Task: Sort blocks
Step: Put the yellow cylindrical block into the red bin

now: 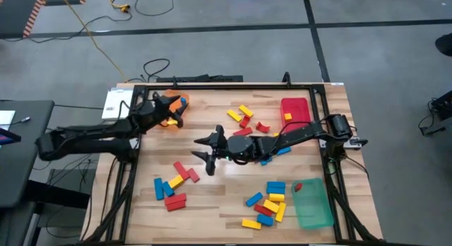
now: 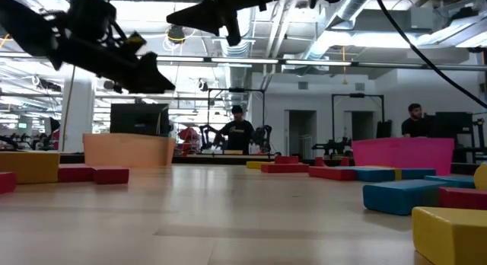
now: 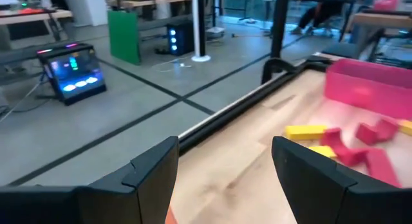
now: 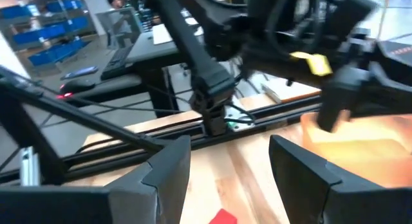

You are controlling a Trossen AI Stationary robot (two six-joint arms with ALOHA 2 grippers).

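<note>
A: Right, left gripper point(image 1: 175, 112) first — spread or shut?
B: Spread, nothing between fingers point(image 3: 151, 176). Hangs over orange tray point(image 1: 171, 123) at far-left corner; prob. there because that tray takes one colour. Blue bit point(image 1: 183, 101) visible inside, just beside the tips.

A: And right gripper point(image 1: 205, 148)?
B: Also spread, empty. Sits mid-table, reaching across from right side, raised above the wood. Points toward left side of table, past left-front cluster of blocks point(image 1: 175, 184) — red, yellow, blue mixed. Looks like lining up for next pick, not gripping yet.

A: Rest of blocks?
B: Scattered in groups. Small bunch point(image 1: 246, 119) far-centre, red + yellow. Bigger heap point(image 1: 268, 200) near-right, beside green tray point(image 1: 312, 203), w/ one red piece point(image 1: 297, 187) in it. Red tray point(image 1: 295, 110) far-right holds one yellow point(image 1: 287, 116). Couple of blue point(image 1: 279, 153) under right arm.

A: Progress?
B: Early, judging by trays nearly bare and most blocks loose on table point(image 1: 219, 203).
</note>
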